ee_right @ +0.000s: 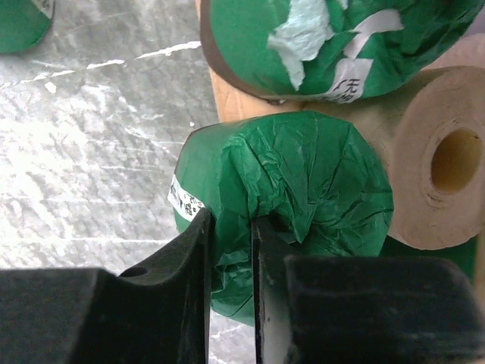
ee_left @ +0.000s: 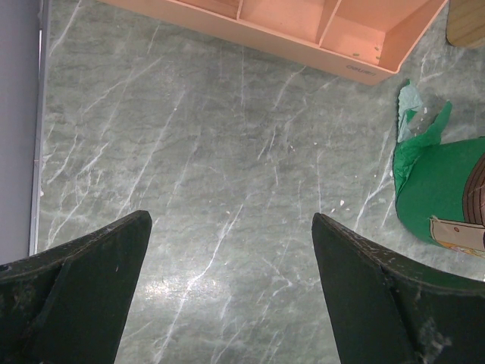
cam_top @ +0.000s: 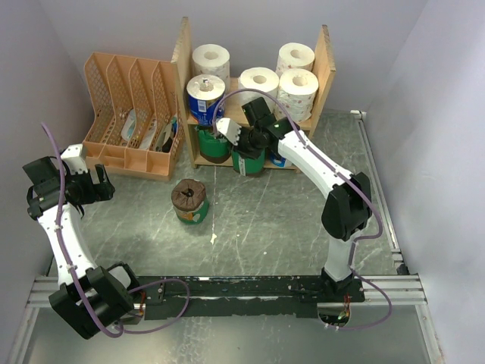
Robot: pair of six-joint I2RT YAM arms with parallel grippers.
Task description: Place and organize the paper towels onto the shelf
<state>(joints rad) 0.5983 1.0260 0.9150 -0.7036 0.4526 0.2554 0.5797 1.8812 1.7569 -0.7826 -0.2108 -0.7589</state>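
The wooden shelf (cam_top: 328, 68) stands at the back. Its top tier holds several white rolls (cam_top: 259, 82) and a blue one (cam_top: 204, 95). My right gripper (cam_top: 246, 148) is at the front of the lower tier, shut on a green-wrapped roll (cam_top: 248, 161). In the right wrist view its fingers (ee_right: 229, 227) pinch that roll's crumpled wrap (ee_right: 295, 182), with another green roll (ee_right: 318, 38) and a brown roll (ee_right: 439, 159) behind it. One more green roll with a brown top (cam_top: 189, 201) stands on the table and shows in the left wrist view (ee_left: 436, 186). My left gripper (cam_top: 95, 186) (ee_left: 231, 227) is open and empty.
A peach slotted file organizer (cam_top: 129, 114) stands left of the shelf; its base shows in the left wrist view (ee_left: 303, 38). Grey walls close in the left, back and right. A metal rail (cam_top: 379, 189) runs along the table's right side.
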